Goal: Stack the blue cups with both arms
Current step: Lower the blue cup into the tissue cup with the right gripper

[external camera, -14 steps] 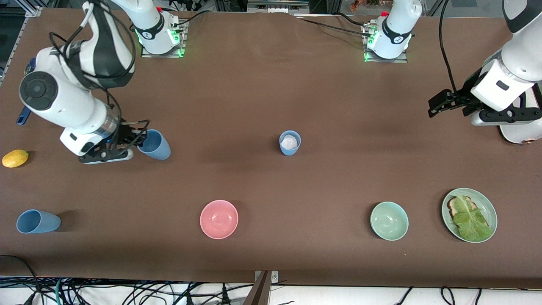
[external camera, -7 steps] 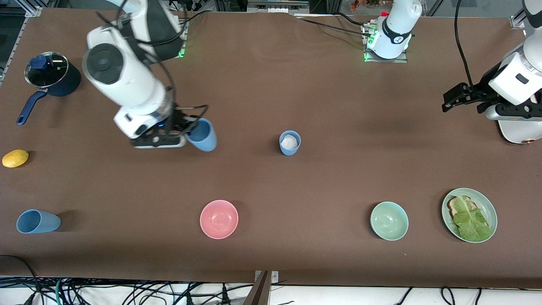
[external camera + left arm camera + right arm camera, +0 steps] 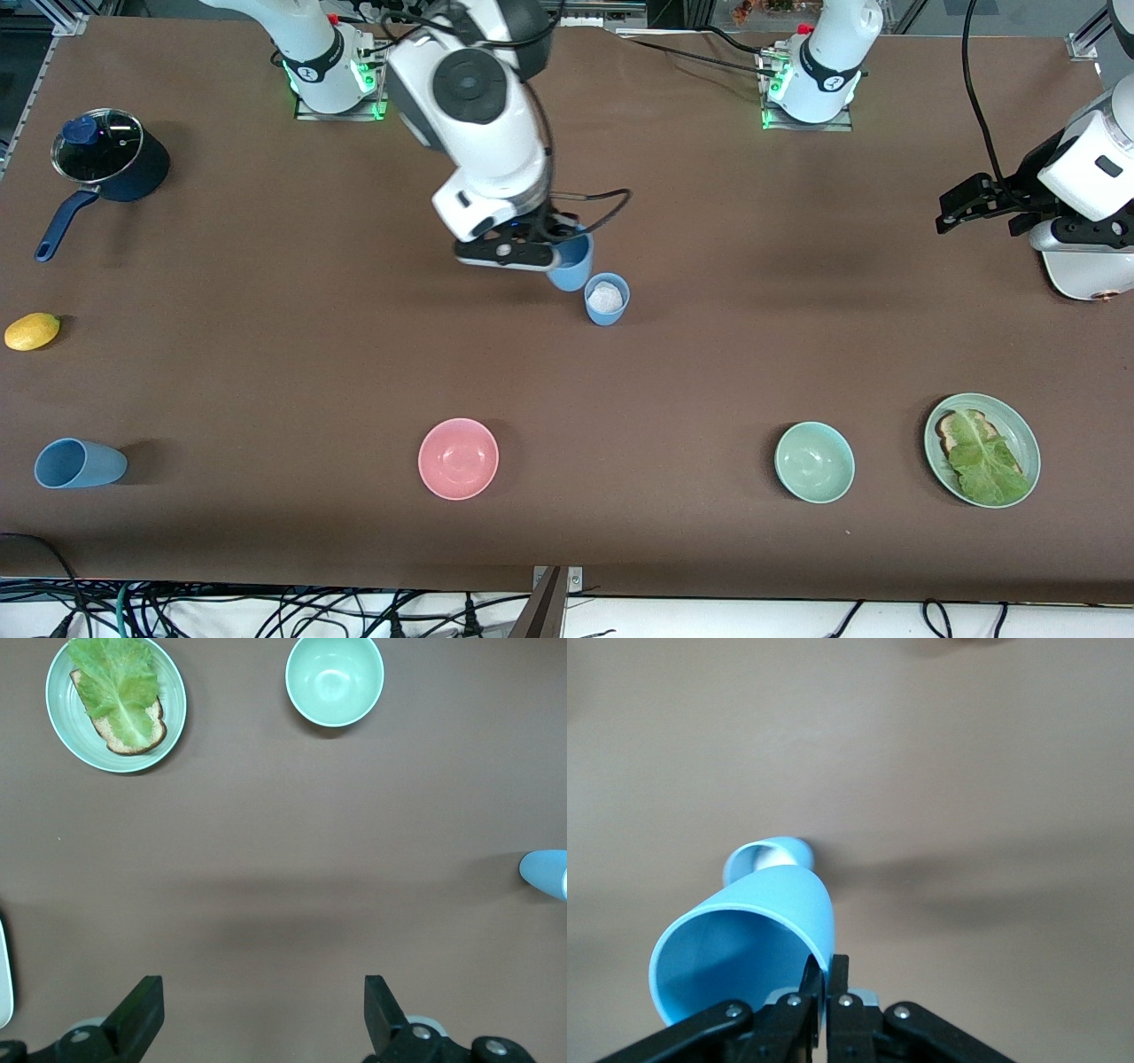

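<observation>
Since a second ago the right arm has swung from its own end of the table toward the middle, carrying a blue cup with it, and the navy saucepan (image 3: 113,164) it was hiding is now in sight. The right gripper (image 3: 556,251) is clamped on the rim of that carried cup (image 3: 570,263), which hangs tilted in the air just above and beside the upright blue cup (image 3: 607,299) standing near the table's middle. The upright cup has something white inside. In the right wrist view the fingers (image 3: 826,985) pinch the carried cup's wall (image 3: 744,943), its mouth facing the camera, with the upright cup (image 3: 766,855) showing past its edge.

A 3rd blue cup (image 3: 78,463) stands upright near the front edge at the right arm's end of the table, well apart from the other 2.

The left arm has drawn back a little and waits at its own end; the left gripper (image 3: 966,202) hangs over bare table with its jaws spread wide and nothing between them. Its wrist view shows the 2 fingers (image 3: 137,1017) apart above the brown surface.

Also on the table: a lemon (image 3: 32,330), a pink bowl (image 3: 458,458), a green bowl (image 3: 814,462) and a green plate (image 3: 1019,434) with toast and lettuce (image 3: 982,459).
</observation>
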